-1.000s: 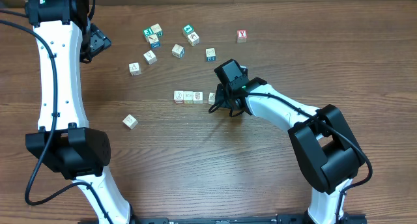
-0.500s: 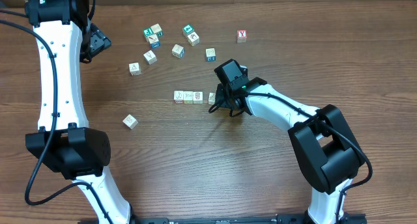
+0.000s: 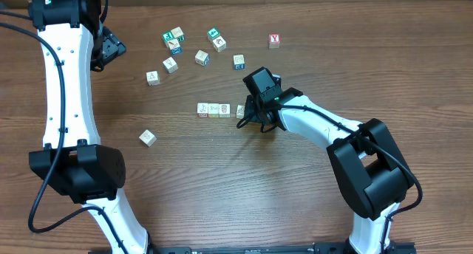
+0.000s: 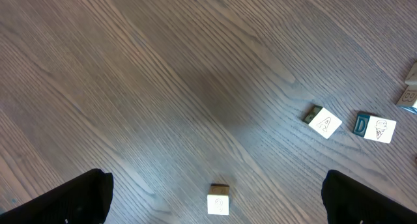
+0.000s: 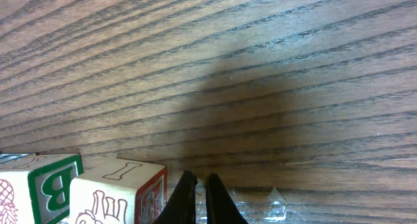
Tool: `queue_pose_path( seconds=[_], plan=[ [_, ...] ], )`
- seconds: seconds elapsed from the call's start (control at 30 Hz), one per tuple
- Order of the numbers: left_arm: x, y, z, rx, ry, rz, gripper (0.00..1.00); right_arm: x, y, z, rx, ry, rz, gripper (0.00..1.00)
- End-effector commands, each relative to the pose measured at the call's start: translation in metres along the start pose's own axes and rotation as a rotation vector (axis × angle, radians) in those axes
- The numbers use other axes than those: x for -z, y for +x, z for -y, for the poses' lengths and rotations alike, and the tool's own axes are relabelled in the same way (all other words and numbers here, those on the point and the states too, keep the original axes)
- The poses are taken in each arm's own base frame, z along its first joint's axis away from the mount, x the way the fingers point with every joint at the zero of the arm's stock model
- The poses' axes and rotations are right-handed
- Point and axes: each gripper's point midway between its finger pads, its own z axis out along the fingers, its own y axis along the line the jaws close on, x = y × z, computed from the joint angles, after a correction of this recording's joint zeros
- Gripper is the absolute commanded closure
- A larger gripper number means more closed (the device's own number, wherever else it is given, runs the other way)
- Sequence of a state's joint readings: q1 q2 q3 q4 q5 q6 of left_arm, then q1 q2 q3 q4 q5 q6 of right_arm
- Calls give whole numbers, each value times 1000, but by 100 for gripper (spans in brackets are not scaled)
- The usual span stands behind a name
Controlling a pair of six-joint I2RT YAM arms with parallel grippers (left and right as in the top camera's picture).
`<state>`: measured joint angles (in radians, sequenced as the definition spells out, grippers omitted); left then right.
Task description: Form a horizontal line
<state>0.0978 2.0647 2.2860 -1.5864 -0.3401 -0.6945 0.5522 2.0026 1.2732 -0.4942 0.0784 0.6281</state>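
Three pale cubes form a touching row [image 3: 213,109] at the table's middle. A fourth pale cube [image 3: 240,111] sits just right of it with a small gap, partly hidden by my right gripper [image 3: 248,117]. In the right wrist view the gripper's fingers [image 5: 201,196] are shut and empty, low over the table beside the cube with a red-edged face [image 5: 117,193]; a cube with a green B [image 5: 40,183] is to its left. My left gripper [image 3: 111,47] is open and empty at the far left; its wrist view [image 4: 215,185] looks down on several loose cubes [image 4: 218,200].
Loose cubes lie at the back: teal-faced ones [image 3: 173,38] [image 3: 215,38], a blue-faced one [image 3: 239,61], pale ones [image 3: 153,77] [image 3: 171,64] [image 3: 202,57], and a red "Y" cube [image 3: 274,40]. One pale cube [image 3: 148,138] lies at front left. Clear tape [image 5: 273,204] lies by the right fingers.
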Motion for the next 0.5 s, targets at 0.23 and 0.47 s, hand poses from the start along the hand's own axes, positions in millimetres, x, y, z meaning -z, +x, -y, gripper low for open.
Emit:
queue_pose_path(
  seconds=[0.23, 0.47],
  plan=[
    [7, -1, 2, -21, 14, 15, 0, -4, 2, 4, 4, 22, 0, 96],
    [7, -1, 2, -21, 15, 15, 0, -3, 2, 8, 4, 41, 7, 96]
  ],
)
